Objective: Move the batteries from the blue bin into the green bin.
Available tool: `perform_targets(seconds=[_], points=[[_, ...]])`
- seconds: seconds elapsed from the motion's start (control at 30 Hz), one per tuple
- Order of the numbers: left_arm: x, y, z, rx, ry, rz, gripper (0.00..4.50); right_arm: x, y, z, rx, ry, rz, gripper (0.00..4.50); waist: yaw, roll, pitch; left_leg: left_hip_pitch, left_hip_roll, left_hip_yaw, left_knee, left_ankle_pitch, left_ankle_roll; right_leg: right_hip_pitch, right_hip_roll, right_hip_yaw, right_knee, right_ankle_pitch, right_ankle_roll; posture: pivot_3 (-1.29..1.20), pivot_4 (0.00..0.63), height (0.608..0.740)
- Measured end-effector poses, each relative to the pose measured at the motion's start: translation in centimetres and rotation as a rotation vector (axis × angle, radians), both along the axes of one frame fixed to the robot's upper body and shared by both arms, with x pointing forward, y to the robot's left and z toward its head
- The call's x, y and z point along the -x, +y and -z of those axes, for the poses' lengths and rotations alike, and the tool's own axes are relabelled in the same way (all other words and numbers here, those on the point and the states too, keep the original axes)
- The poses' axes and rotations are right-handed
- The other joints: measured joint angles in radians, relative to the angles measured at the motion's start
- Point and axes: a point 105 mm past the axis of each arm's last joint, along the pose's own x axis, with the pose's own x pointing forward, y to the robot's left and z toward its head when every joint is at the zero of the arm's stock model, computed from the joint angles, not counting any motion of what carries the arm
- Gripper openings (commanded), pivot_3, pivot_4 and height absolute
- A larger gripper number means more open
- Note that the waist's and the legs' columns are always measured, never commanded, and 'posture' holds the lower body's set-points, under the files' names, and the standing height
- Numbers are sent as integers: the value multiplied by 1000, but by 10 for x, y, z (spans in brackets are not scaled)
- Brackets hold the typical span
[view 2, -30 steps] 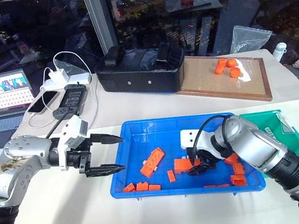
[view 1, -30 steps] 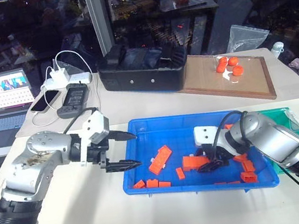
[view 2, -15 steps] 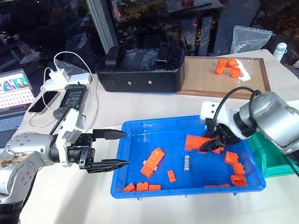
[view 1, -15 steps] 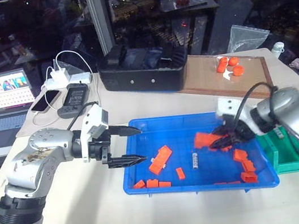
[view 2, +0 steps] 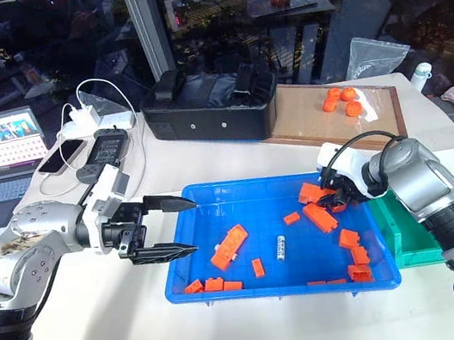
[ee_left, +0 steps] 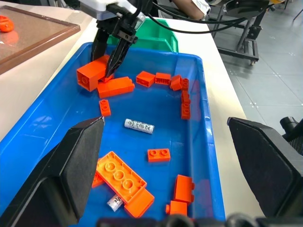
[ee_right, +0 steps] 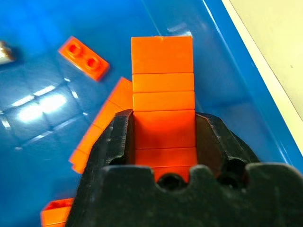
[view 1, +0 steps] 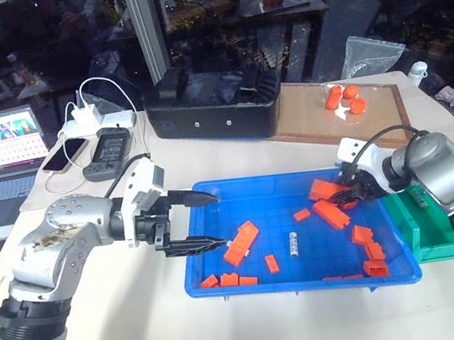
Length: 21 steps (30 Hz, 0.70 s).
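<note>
Clearing step: right gripper [ee_right: 163, 130] clamps orange block [ee_right: 162, 90] at blue bin's [view 1: 213, 191] far right end. Left gripper [view 1: 203, 220] spread wide, empty. Battery [view 1: 292, 244] lies mid-bin; green bin [view 1: 433, 231] alongside. Next: drop block, pinch battery.

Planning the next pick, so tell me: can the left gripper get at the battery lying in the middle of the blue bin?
Probably yes. The left gripper hangs open at the blue bin's left rim; the battery lies bare, with only an orange block near the path.
</note>
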Motion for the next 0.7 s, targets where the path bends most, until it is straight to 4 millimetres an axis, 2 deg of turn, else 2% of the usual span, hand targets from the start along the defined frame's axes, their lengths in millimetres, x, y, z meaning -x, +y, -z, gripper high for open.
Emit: perform_targets(seconds=[0.07,0.1,0.17,0.27,0.33,0.43,0.57,0.7], points=[[0,0,0,-2,0,1,4500,0,1,-1,0,-1,-4,4330,-1,0,0,0,0,0,0,0,0,0,0,0,0,0,0,0,150,738],[1,0,0,-2,-1,2,4500,1,2,-1,-2,-1,-9,4454,-1,0,0,0,0,0,0,0,0,0,0,0,0,0,0,0,150,738],[2,0,0,-2,0,9,4500,5,11,-9,-46,8,-33,4454,-3,0,0,0,0,0,0,0,0,0,0,0,0,0,0,0,150,738],[6,-3,-2,3,-3,35,4500,18,39,-36,-127,-5,-141,4454,-5,1,0,0,1,-2,-1,0,0,0,1,0,1,0,0,0,150,738],[7,-3,-3,4,-2,43,4500,37,53,-44,-103,-2,-254,4454,-5,1,0,1,1,-1,-1,0,0,0,1,0,0,0,0,0,150,738],[7,-3,-3,4,-1,45,4500,53,71,-28,-103,62,-337,4454,-4,0,-1,1,1,-1,0,0,0,1,1,-1,0,0,0,0,150,738],[7,-4,-3,2,-3,50,4500,66,95,10,-130,152,-386,4454,-5,-1,-1,0,0,-1,1,0,0,0,1,0,1,0,-1,0,150,738],[7,-1,-3,-21,-1,41,4500,59,103,20,-110,108,-378,4454,-5,-1,-1,0,1,-1,1,0,0,0,1,0,0,0,0,0,150,738]])
